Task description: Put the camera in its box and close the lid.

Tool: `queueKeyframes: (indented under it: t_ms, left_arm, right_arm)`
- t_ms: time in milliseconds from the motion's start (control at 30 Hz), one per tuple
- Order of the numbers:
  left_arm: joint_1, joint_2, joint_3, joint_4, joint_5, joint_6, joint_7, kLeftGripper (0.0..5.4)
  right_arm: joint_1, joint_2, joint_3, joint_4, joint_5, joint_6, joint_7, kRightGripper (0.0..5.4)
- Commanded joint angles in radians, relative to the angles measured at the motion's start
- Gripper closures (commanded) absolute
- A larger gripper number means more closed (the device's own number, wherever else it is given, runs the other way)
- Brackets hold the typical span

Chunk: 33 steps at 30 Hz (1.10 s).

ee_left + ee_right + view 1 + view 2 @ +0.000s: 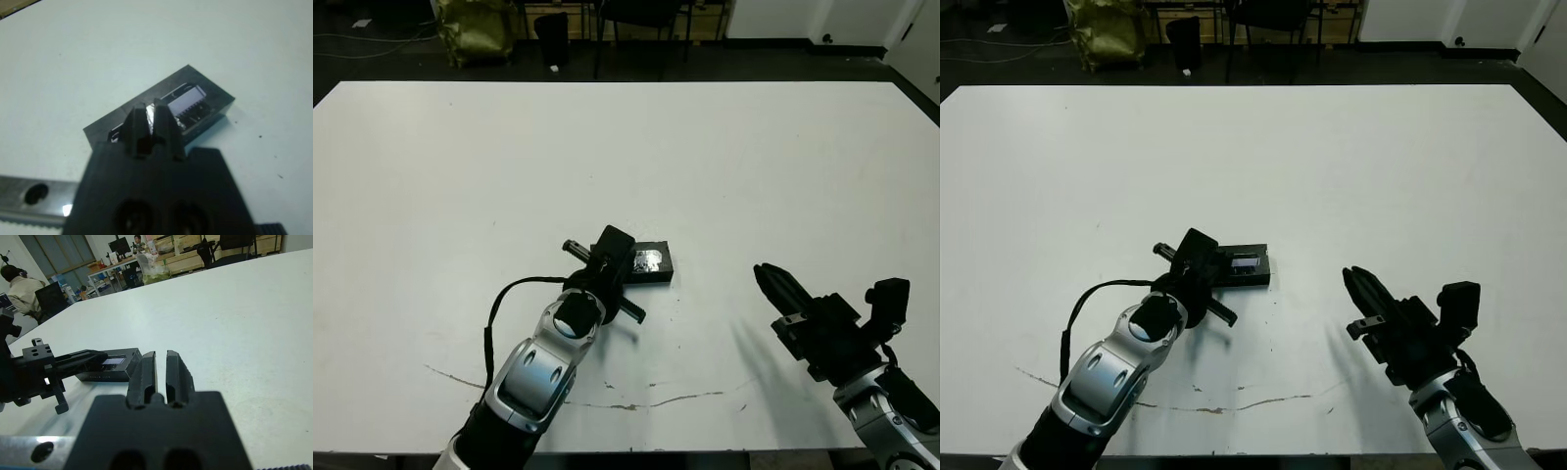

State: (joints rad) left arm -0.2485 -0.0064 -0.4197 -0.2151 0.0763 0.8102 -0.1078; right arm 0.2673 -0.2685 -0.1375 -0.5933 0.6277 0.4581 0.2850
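lid [653, 261] lies flat over the box near the middle of the white table [724, 166], its shiny strip up. left gripper [152, 119] reaches over its near end, fingers pressed together, empty. right gripper [160, 373] hovers well apart, fingers nearly touching, empty; camera hidden.

The left arm has a glossy silver-grey shell with a round black joint, and a thin black cable [499, 305] loops beside it. Its blocky matte-black tool [607, 257] carries a threaded rod. The right tool [778, 289] is black too, with ribbed fingers on a silver wrist.
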Motion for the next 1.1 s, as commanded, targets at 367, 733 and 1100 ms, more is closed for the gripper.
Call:
queueKeyframes:
  t_ms: [367, 733, 1100]
  left_arm:
    - [0.164, 0.068, 0.15, -0.256, -0.113, -0.006, -0.097, 5.38]
    - [0.277, 0.102, 0.496, -0.501, -0.255, -0.296, -0.113, 5.38]
    - [0.359, 0.052, 0.581, -0.358, -0.232, -0.535, 0.007, 5.38]
  right_arm:
    - [0.013, -0.009, -0.024, -0.017, -0.001, 0.012, -0.011, 5.4]
    - [-0.058, 0.011, -0.052, 0.037, 0.006, -0.022, -0.031, 5.4]
    - [-0.156, 0.001, -0.019, 0.05, -0.141, 0.002, -0.136, 5.4]
